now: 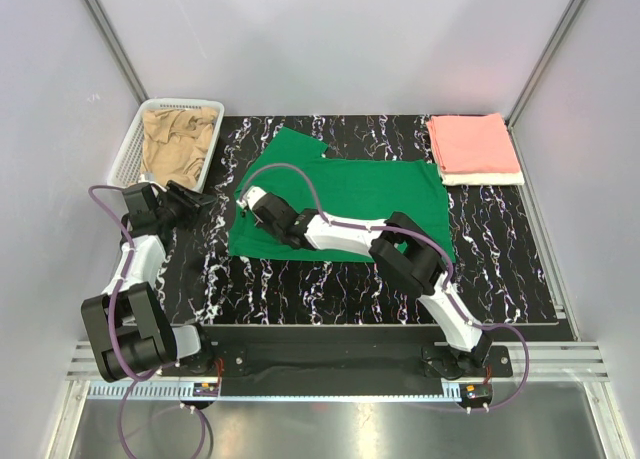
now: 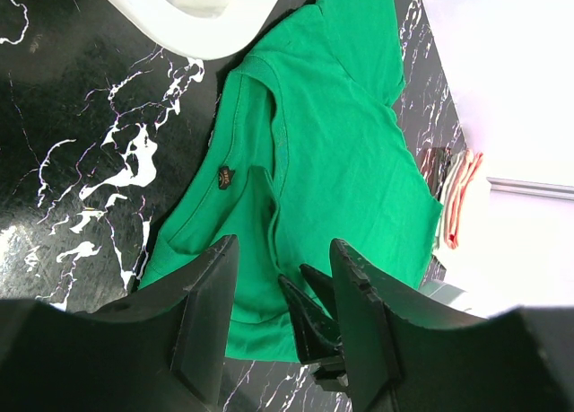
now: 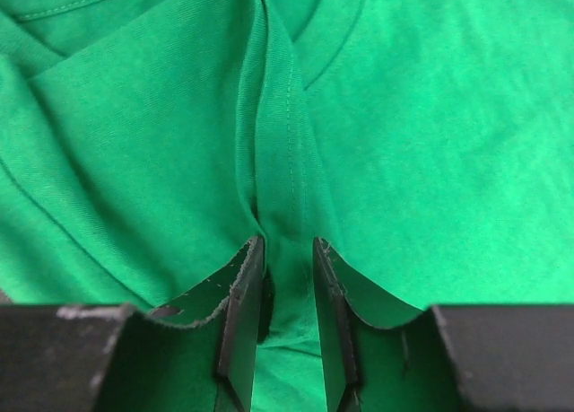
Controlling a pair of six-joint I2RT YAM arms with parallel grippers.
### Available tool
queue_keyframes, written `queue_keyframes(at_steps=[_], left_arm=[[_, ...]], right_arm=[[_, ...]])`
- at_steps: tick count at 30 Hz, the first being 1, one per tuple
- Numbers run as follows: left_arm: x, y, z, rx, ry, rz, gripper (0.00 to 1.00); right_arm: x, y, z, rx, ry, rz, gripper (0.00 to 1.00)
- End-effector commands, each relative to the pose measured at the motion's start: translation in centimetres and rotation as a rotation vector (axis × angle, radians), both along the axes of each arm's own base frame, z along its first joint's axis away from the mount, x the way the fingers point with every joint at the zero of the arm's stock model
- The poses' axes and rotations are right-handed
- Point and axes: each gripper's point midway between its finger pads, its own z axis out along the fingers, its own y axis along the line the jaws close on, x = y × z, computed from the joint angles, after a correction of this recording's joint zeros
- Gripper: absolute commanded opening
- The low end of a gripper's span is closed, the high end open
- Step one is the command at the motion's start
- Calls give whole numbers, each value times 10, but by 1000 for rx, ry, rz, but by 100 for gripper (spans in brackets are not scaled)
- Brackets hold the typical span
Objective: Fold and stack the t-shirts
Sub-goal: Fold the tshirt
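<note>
The green shirt [image 1: 380, 194], spreading rightward from under the right pincer [image 3: 287, 246], seems to be getting its fold. That pincer, nearly closed, is pinching a cloth ridge by the collar. The left pincer [image 2: 285, 246] is hovering partly open and empty, just left of the hem, likely needing its own grip next. Bare table [image 1: 330, 289] is lying nearward of both pincers. The basket [image 1: 135, 144] is crowding just beyond the left one.

white tee [image 1: 483, 179] mostly under pink tee [image 1: 472, 144], basket [image 2: 202, 30] — pt. cropped

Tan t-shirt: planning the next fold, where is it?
Top view, far-left corner: the tan t-shirt lies crumpled inside the white basket, left of the green t-shirt.
</note>
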Motion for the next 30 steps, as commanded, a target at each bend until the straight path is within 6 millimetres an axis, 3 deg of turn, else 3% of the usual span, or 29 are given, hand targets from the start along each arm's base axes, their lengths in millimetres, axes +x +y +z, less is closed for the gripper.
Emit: queue_keyframes(at_steps=[1, 9, 15, 21, 25, 30], left_arm=[[7, 1, 20, 18, -82, -21, 50], [7, 0, 20, 21, -83, -20, 50], [7, 0, 20, 24, -85, -22, 51], [6, 0, 20, 24, -85, -23, 51], [6, -1, 20, 17, -85, -28, 51], [7, -3, 23, 28, -108, -38, 50]], right_arm=[[13, 7, 39, 40, -88, -32, 35], [31, -1, 41, 0, -152, -104, 27], [46, -3, 58, 41, -168, -139, 24], [34, 0, 59, 92, -82, -102, 31], [34, -12, 53, 135, -17, -125, 43], [41, -31, 51, 196, 105, -116, 44]])
